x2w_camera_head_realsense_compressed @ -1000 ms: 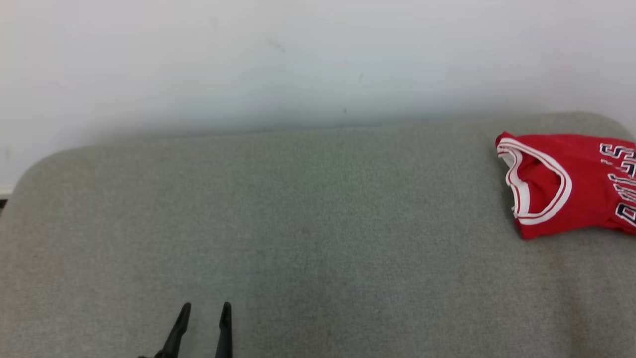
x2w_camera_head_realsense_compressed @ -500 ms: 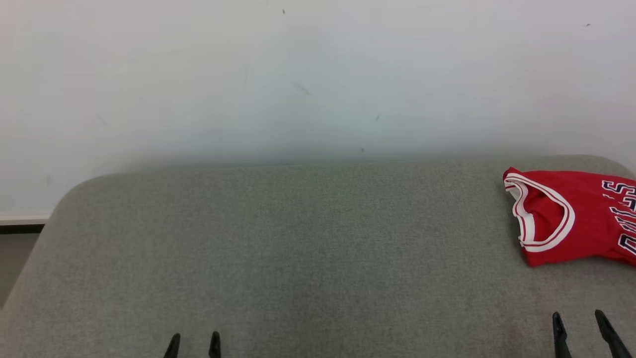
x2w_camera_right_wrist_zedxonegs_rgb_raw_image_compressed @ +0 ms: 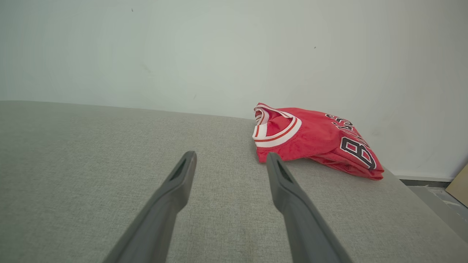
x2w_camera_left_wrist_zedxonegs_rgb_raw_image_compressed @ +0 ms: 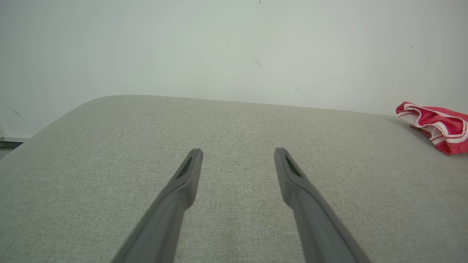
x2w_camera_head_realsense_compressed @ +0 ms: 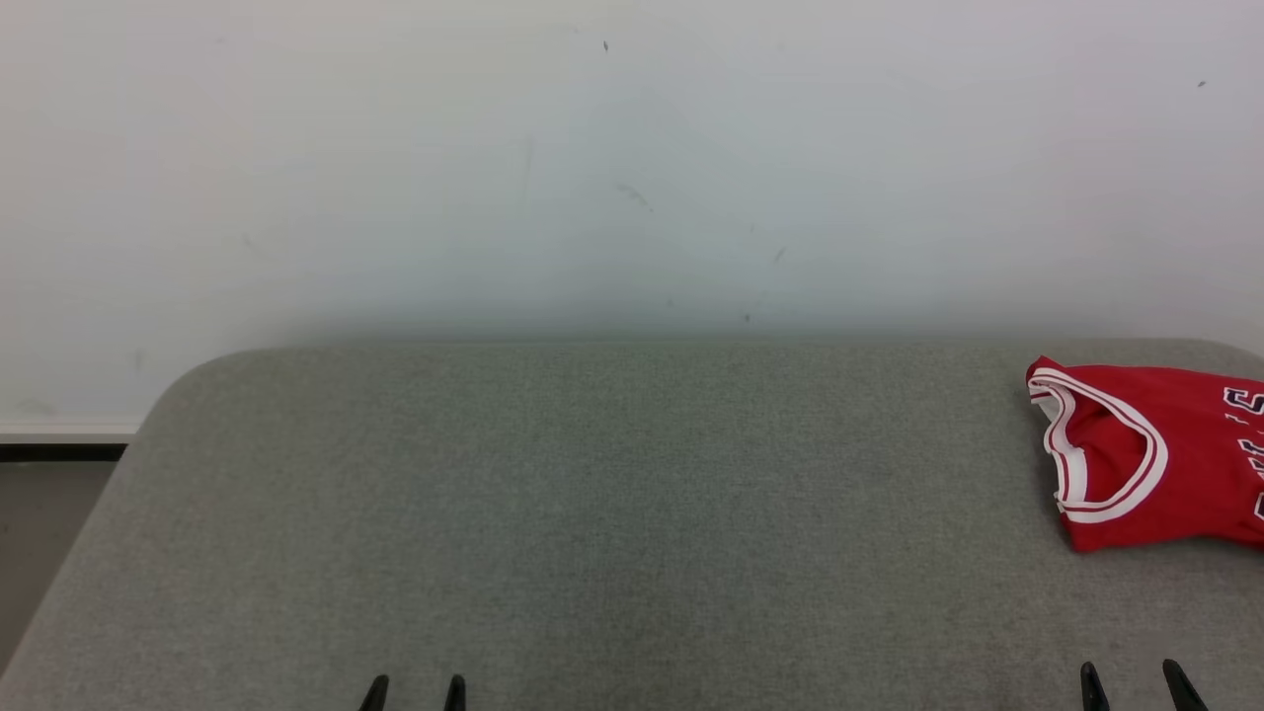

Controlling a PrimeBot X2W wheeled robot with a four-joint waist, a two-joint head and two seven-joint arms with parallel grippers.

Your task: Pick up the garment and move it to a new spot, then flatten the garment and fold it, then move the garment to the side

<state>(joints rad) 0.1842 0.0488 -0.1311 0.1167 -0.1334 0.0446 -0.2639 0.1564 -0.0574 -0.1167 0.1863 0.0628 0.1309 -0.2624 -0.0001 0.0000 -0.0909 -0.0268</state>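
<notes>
Red jersey [x2w_camera_head_realsense_compressed: 1200,484] lies folded at far right of grey bench [x2w_camera_head_realsense_compressed: 612,513], right part cut off in head view; lettering only partly readable. Left pincer [x2w_camera_left_wrist_zedxonegs_rgb_raw_image_compressed: 238,153] and right pincer [x2w_camera_right_wrist_zedxonegs_rgb_raw_image_compressed: 231,156] open, empty, apart from jersey

A plain pale wall [x2w_camera_head_realsense_compressed: 632,148] behind a grey fabric-covered table [x2w_camera_head_realsense_compressed: 592,513]

The wall is off-white and matt, flecked with a few small dark marks and faint scuffs, and evenly lit, with a soft shadow where it meets the table's far edge; the table has a woven, light grey-green covering and rounded far corners; at the left of the head view a white skirting board [x2w_camera_head_realsense_compressed: 59,430] runs along the foot of the wall with a dark strip under it, above a greyish floor [x2w_camera_head_realsense_compressed: 39,533]; in the right wrist view the floor shows grey beyond the table's right edge, with the corner of a tan board [x2w_camera_right_wrist_zedxonegs_rgb_raw_image_compressed: 459,184] at the frame's edge
</notes>
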